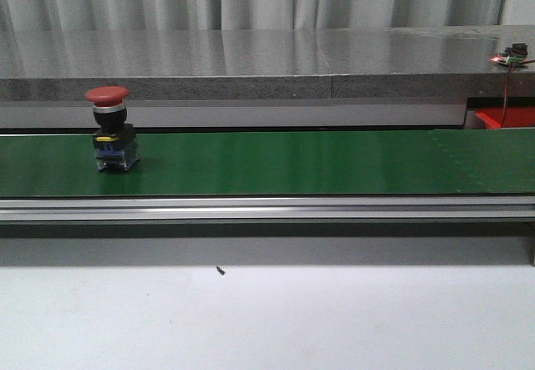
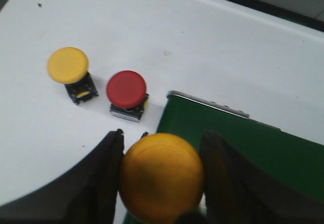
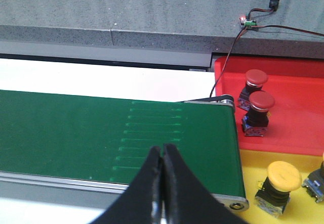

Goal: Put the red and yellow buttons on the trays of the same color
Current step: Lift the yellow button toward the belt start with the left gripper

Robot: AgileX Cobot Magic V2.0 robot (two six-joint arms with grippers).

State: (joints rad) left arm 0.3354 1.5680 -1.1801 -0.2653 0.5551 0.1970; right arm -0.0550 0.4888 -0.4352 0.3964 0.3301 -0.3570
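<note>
A red button [image 1: 107,96] stands upright on the green belt [image 1: 292,161] near its left end. My left gripper [image 2: 164,135] is shut on a yellow button [image 2: 161,176], held over the belt's end [image 2: 263,153]. A second yellow button [image 2: 68,64] and a red button [image 2: 126,89] stand on the white table beside that end. My right gripper [image 3: 162,147] is shut and empty above the belt's other end [image 3: 76,128]. Beyond it lie a red tray [image 3: 298,128] with two red buttons [image 3: 261,101] and a yellow tray [image 3: 253,163] with two yellow buttons [image 3: 283,176].
A grey stone ledge [image 1: 251,61] runs behind the belt, with a small wired sensor [image 3: 248,20] near the red tray. An aluminium rail [image 1: 267,210] edges the belt's front. White table [image 1: 267,320] lies in front. A corner of the red tray [image 1: 501,119] shows at far right.
</note>
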